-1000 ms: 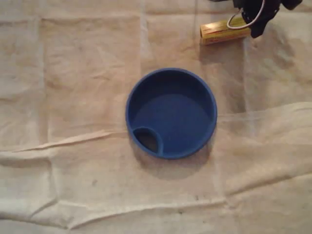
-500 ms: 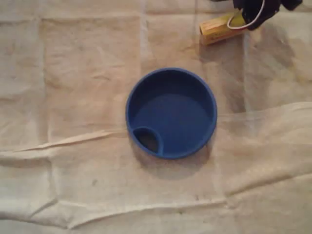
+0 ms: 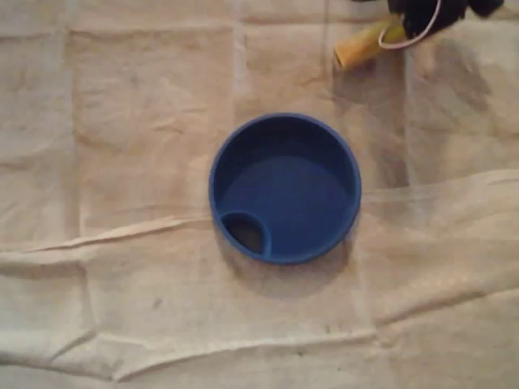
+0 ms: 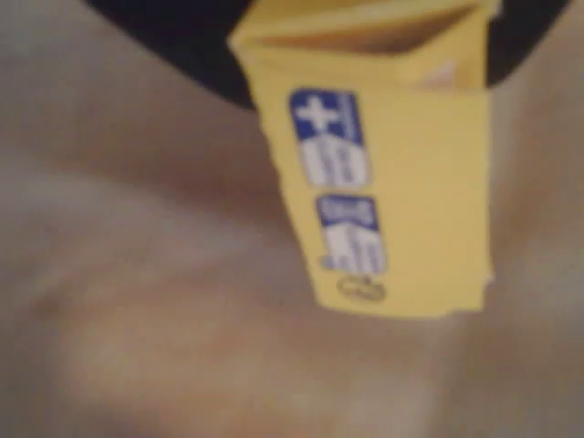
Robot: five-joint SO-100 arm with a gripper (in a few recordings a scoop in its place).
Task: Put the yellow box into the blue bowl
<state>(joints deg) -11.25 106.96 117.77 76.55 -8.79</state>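
Observation:
A round blue bowl (image 3: 285, 188) with a small inner pocket at its lower left sits in the middle of the overhead view. The yellow box (image 3: 363, 45) hangs tilted at the top right, its right end held by my dark gripper (image 3: 412, 18), which is shut on it. In the wrist view the yellow box (image 4: 392, 173) with blue labels sticks out from the dark jaws above the cloth. The box is up and to the right of the bowl, apart from it.
A creased beige cloth (image 3: 122, 243) covers the whole table, with raised folds running across below the bowl. A white cable (image 3: 409, 36) loops off the gripper.
The gripper has lifted the yellow box off the cloth; its free end has tipped and the box looks shorter and raised. The bowl has not moved.

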